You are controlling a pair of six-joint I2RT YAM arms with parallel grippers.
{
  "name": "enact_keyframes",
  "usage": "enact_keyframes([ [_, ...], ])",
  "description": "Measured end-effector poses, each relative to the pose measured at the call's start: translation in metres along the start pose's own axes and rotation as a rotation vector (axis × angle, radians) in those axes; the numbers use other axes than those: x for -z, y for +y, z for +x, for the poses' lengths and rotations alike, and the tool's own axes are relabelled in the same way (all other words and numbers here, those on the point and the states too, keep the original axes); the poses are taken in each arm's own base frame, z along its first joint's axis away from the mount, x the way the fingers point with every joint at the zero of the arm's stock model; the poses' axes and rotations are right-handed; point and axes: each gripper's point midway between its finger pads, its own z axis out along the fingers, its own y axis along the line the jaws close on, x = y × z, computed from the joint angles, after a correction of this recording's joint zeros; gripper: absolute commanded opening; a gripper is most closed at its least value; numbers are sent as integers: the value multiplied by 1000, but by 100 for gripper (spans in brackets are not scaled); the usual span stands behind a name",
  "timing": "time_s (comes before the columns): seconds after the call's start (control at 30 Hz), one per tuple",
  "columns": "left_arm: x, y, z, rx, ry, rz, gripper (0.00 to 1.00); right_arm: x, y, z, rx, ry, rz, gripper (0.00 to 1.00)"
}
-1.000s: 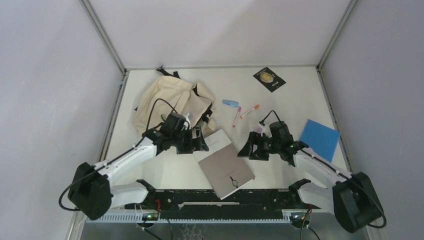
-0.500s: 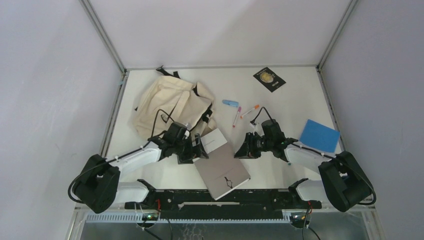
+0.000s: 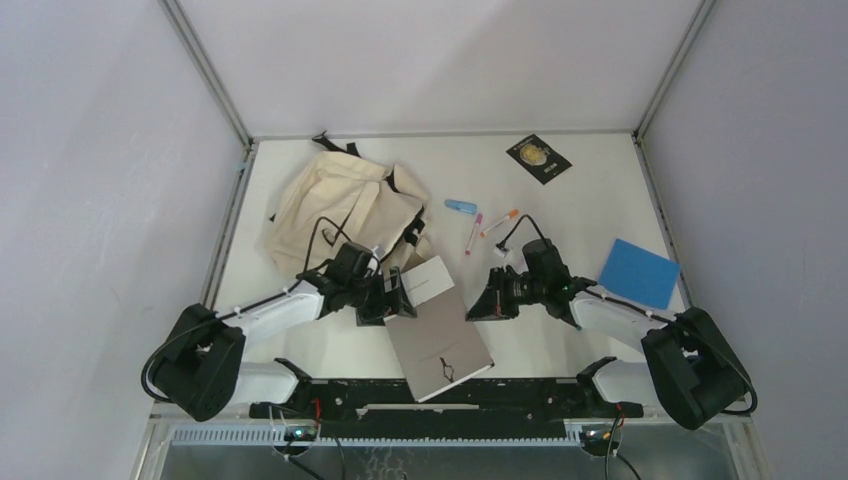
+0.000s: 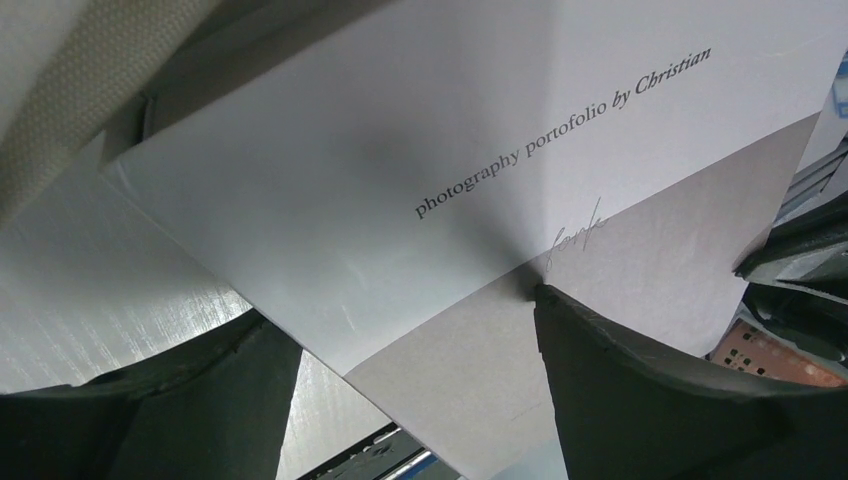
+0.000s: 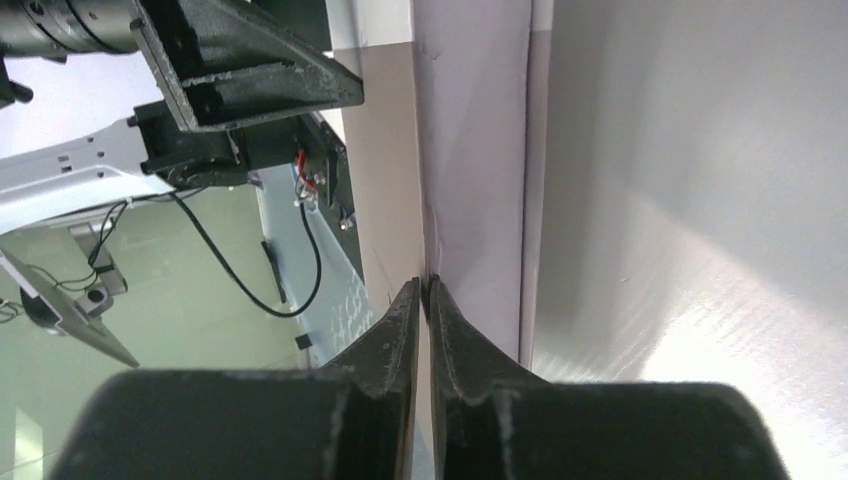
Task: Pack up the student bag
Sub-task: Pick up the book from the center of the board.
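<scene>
The student bag (image 3: 338, 205), cream with black straps, lies slumped at the back left; its fabric fills the corner of the left wrist view (image 4: 60, 60). A thin portfolio book (image 3: 440, 330) with a white and grey cover (image 4: 400, 150) lies in front of it, between the arms. My left gripper (image 3: 396, 296) is open (image 4: 405, 315), straddling the book's left edge; one finger (image 4: 620, 380) touches the cover. My right gripper (image 3: 482, 305) is shut (image 5: 424, 285) on the book's right edge (image 5: 470, 150).
A black booklet (image 3: 538, 158) lies at the back. A small blue item (image 3: 460, 206), a pink pen (image 3: 473, 233) and an orange pen (image 3: 498, 222) sit behind the book. A blue notebook (image 3: 639, 272) lies at the right.
My right gripper has closed on the book's right edge. The book has slid a little toward the left and the near edge. The left gripper stays wide at the book's left edge.
</scene>
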Motion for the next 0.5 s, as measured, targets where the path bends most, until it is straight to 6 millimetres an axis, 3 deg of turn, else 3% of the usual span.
enact_keyframes([
  [0.03, 0, 0, 0, -7, 2, 3, 85, 0, 2, 2, -1, 9, -6, 1],
  [0.07, 0, 0, 0, -11, 4, 5, 85, -1, 3, 5, -3, 19, -12, 0],
  [0.27, 3, -1, -2, -34, 0, 11, 86, -3, 7, 12, -40, 49, -23, 0],
  [0.5, 18, -13, -15, -79, -43, 12, 91, 5, 19, -1, -100, -28, -28, 0],
])
